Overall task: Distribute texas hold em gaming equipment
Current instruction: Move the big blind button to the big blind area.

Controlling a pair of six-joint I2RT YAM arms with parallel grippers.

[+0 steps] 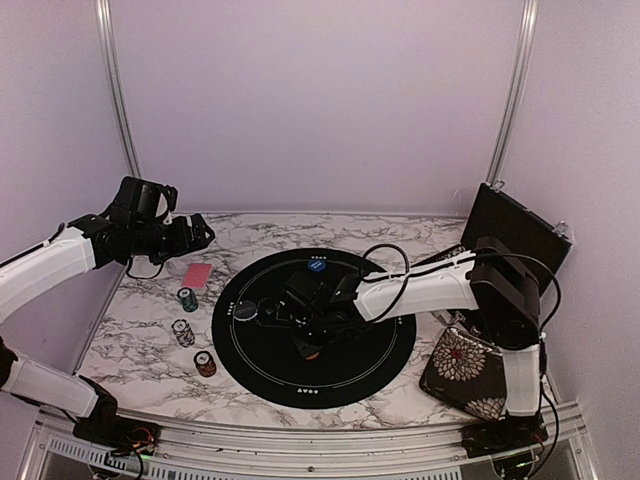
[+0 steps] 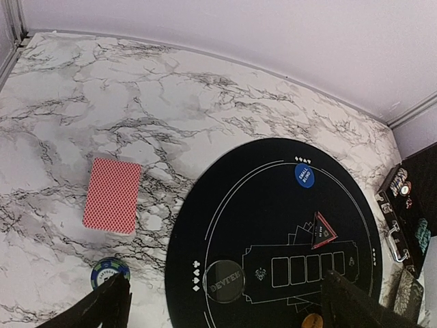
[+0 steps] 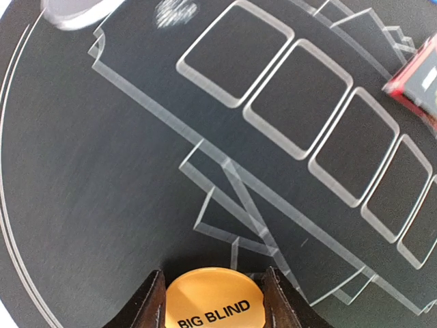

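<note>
Left wrist — case [image 2: 429, 167] holds chips [image 2: 403, 186].

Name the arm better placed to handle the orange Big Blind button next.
Right. Its claw has the orange BIG BLIND button between its fingers over the black mat. The left claw hangs open beyond the mat's left edge, near the card deck and a chip stack.

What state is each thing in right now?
left gripper: open, empty, above the table
right gripper: shut on Big Blind button
Big Blind button: gripped, label up
card deck: face down, flat on table
Small Blind button: flat on mat, label up
black case: open, lid raised
</note>
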